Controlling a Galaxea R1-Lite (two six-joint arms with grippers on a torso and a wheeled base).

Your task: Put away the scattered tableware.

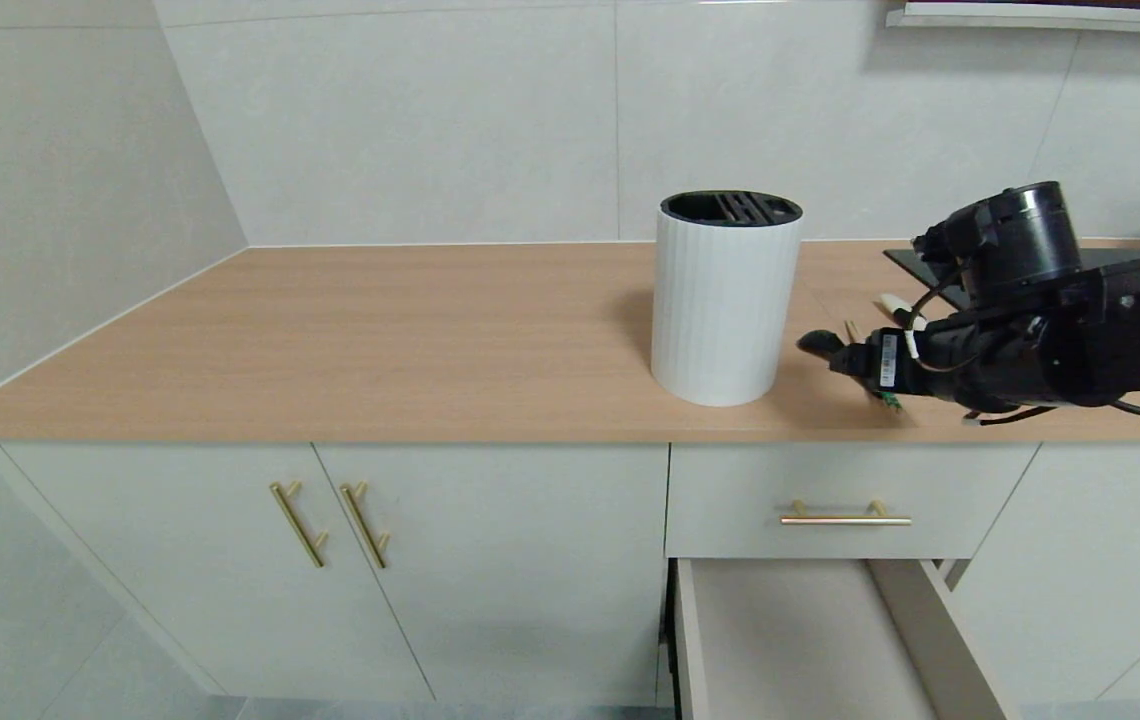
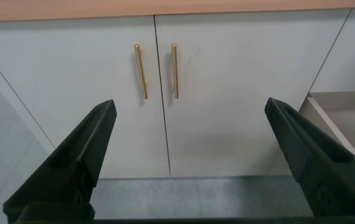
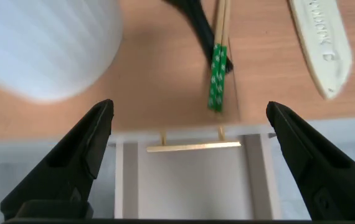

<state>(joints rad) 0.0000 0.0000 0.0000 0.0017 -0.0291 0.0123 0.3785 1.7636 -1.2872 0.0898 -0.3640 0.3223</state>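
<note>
Across mid-frame, wooden counter (image 1: 380, 340) under tiled wall (image 1: 410, 120), white holder (image 1: 726, 300) centre-right, chopsticks (image 3: 217, 81) beside it, right gripper (image 3: 189, 109) and left gripper (image 2: 189, 104) spread open, drawer (image 1: 800, 640) open below

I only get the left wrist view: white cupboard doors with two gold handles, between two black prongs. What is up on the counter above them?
Observer: A white ribbed holder with a black slotted top stands upright on the wooden counter.
Operator: Is any tableware lying around it?
Observer: Yes, beside it lie chopsticks with green patterned ends, next to a black utensil and a cream one.
Operator: And where is the other arm?
Observer: The right gripper is open, above the counter beside the holder, near the chopsticks.
</note>
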